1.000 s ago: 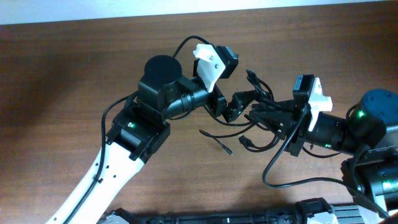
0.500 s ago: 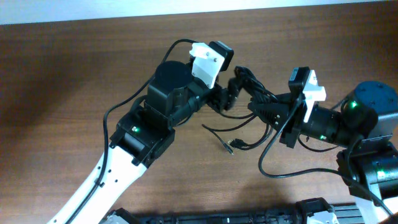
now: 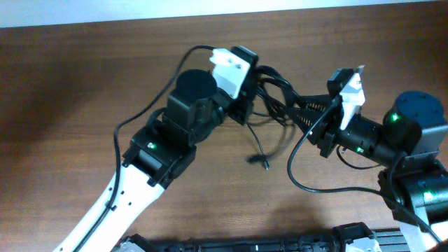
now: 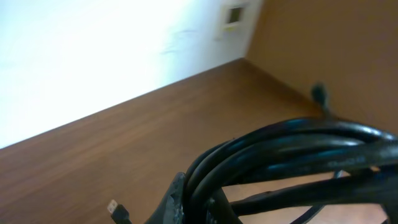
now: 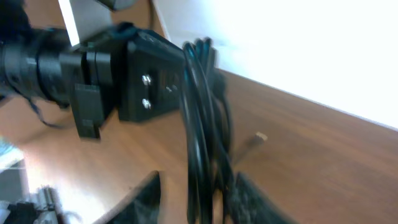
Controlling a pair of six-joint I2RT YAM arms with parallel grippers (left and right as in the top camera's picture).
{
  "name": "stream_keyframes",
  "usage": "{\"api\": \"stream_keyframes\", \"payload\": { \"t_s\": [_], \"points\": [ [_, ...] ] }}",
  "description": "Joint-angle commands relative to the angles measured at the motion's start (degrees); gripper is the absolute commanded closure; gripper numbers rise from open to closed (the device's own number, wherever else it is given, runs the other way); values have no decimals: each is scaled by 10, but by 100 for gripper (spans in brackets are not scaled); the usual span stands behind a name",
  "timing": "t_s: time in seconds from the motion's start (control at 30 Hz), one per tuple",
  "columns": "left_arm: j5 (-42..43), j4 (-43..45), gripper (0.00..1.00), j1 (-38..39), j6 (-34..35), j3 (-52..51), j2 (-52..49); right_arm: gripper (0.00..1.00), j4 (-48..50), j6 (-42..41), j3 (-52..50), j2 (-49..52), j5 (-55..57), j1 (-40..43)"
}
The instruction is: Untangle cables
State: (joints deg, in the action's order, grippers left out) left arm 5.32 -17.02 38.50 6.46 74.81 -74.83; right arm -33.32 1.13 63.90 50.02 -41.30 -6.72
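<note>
The cables (image 3: pixel 278 85) are thin black cords bunched in mid-air between my two grippers. My left gripper (image 3: pixel 253 94) is shut on the bundle; in the left wrist view the cords (image 4: pixel 298 149) are pinched between its fingers (image 4: pixel 208 202). My right gripper (image 3: pixel 302 110) faces it from the right. In the right wrist view its jaws (image 5: pixel 199 202) stand apart, with the cords (image 5: pixel 198 124) running between them and a gap on the left side. One loose end hangs down to a plug (image 3: pixel 265 165) near the table; a plug (image 4: pixel 114 207) also shows in the left wrist view.
The brown wooden table (image 3: pixel 70 91) ends at a white wall (image 3: pixel 140 10) along the far edge. A thick black arm wire (image 3: pixel 301 185) loops below my right gripper. Black equipment (image 3: pixel 245 245) lies along the front edge. The left arm's body (image 5: pixel 93 68) fills the right wrist view's upper left.
My left gripper has closed on the cable bundle and moved it toward the far side. The right gripper's jaws have parted. The loops still hang in the air.
</note>
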Motion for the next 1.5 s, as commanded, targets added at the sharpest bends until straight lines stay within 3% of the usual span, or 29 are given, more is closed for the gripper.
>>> {"api": "stream_keyframes", "payload": {
  "t_s": [0.0,0.07,0.13,0.3,0.37,0.47,0.57,0.67,1.0,1.27,1.47],
  "points": [
    [-42,-10,100,-8,-5,7,26,53,-19,-2,8,-6,90,0],
    [-47,-21,100,-8,-5,7,36,34,-31,-2,8,-1,101,0],
    [-69,-25,100,-8,-5,7,40,29,-36,-16,8,2,101,0],
    [-171,-48,100,-8,115,7,42,18,-42,-33,8,2,99,0],
    [-174,-50,100,-8,126,7,42,16,-42,-34,8,2,99,0],
    [-167,-52,100,-8,120,7,42,15,-33,-34,8,2,99,0],
    [-118,-51,100,-8,53,7,41,15,-9,-34,8,2,98,0],
    [-50,-44,100,-8,52,7,41,14,11,-34,8,2,80,0],
    [58,-43,100,-8,52,7,41,14,15,-29,8,23,103,0],
    [98,-41,100,-7,52,7,41,15,30,-29,8,45,79,0],
    [196,-26,100,-7,52,7,41,16,53,-29,8,51,98,0]
  ]
}}
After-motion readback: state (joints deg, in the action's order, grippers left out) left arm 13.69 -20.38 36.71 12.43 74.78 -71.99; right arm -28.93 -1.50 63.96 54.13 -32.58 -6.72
